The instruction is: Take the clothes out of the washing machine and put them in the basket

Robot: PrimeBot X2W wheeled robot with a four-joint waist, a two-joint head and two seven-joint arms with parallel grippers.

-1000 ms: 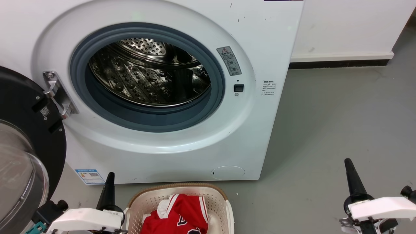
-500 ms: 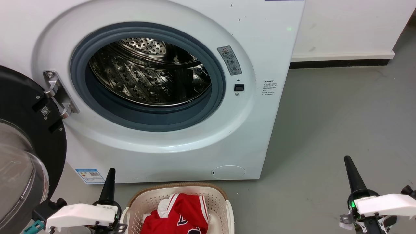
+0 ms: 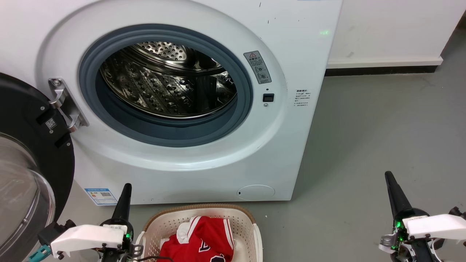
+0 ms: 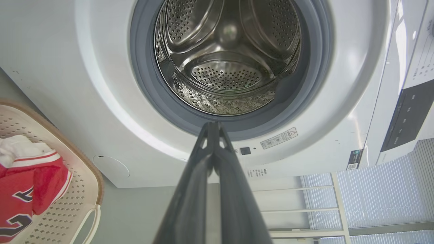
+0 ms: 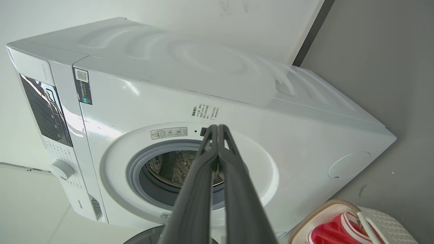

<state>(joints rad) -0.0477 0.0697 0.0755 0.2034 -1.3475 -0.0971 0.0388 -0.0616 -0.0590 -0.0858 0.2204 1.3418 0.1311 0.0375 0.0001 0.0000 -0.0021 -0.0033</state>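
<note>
On a grey, smooth floor [image 3: 364, 145] against a white wall [image 3: 393, 29] with a dark baseboard [image 3: 378, 71], the washing machine [image 3: 291, 54] stands with its black-rimmed glass door [image 3: 22, 145] swung wide to 9 o'clock in the head view. The grey gasket [image 3: 164, 134] rings the perforated steel drum [image 3: 164, 91], whose shining wall shows all round.

At 6 o'clock, just in front of the machine, sits the basket [image 3: 240, 218], cream plastic with a brown woven-look rim. The clothes [image 3: 204, 236] lie inside it: crumpled red fabric with white striped trim, black-and-white numerals partly showing, a bit of white cloth beside the collar.

The left gripper [image 3: 126, 189] hangs at 7 o'clock beside the basket, and the right gripper [image 3: 389, 178] at 4 o'clock over bare floor, well apart from it. Both wrist views show each pair of fingers pressed together, holding nothing.

The left wrist view looks straight into the drum and adds slatted blinds [image 4: 373, 196] and a white rail beyond the machine. The right wrist view takes in the machine's side, its dark control panel [image 5: 44, 105] and a round white dial [image 5: 62, 169].
</note>
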